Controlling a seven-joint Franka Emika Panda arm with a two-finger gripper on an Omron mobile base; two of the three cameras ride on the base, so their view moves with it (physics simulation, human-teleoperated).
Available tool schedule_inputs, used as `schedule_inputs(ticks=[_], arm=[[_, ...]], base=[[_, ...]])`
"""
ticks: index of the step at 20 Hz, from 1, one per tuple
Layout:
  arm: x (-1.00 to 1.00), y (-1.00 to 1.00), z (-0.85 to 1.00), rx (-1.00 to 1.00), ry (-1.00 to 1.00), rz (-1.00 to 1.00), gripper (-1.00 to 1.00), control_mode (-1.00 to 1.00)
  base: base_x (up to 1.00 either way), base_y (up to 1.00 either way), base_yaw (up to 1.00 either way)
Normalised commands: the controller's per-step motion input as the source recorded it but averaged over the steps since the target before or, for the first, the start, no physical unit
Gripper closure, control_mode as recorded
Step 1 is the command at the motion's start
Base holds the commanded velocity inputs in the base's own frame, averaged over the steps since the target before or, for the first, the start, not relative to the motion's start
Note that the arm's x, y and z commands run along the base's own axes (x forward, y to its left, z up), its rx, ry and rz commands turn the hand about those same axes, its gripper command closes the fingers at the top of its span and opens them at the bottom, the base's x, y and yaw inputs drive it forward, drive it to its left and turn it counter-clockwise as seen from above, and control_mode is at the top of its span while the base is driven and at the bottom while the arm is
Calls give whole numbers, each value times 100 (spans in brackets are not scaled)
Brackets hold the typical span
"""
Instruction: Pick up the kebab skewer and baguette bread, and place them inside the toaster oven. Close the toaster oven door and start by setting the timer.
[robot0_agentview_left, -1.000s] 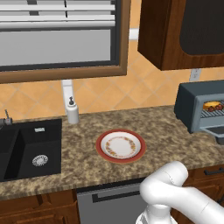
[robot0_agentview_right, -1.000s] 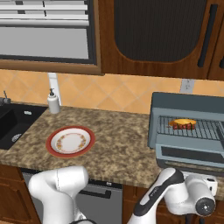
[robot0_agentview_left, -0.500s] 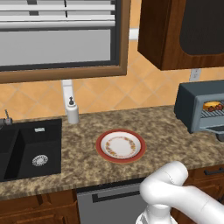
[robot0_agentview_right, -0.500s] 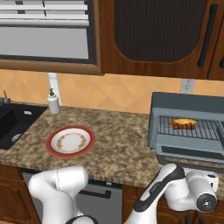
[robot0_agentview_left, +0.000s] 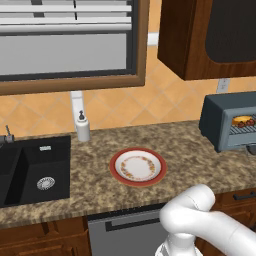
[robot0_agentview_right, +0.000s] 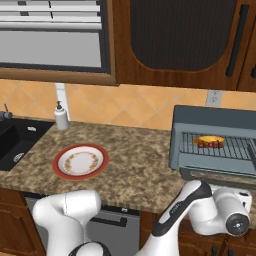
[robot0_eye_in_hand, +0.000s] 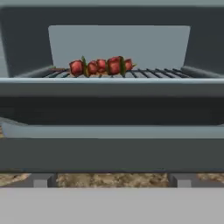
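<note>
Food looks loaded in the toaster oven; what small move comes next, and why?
Probably raise the hand to the toaster oven door and push it shut: the kebab skewer and baguette bread already sit on the rack, and the door hangs open.

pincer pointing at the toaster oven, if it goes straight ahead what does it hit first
Probably the lowered toaster oven door, whose edge spans the middle of the hand view. The kebab skewer lies higher, on the rack behind it. Depth is unclear.
</note>
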Motion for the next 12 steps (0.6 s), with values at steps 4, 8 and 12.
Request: schedule_inputs(ticks=[4,8,12], arm=[[0,0,93,0,-1,0,-100,-100],[16,6,66,0,-1,0,-100,-100],[37,13,26,0,0,0,-100,-100]], base=[[0,0,0],[0,0,0],[0,0,0]])
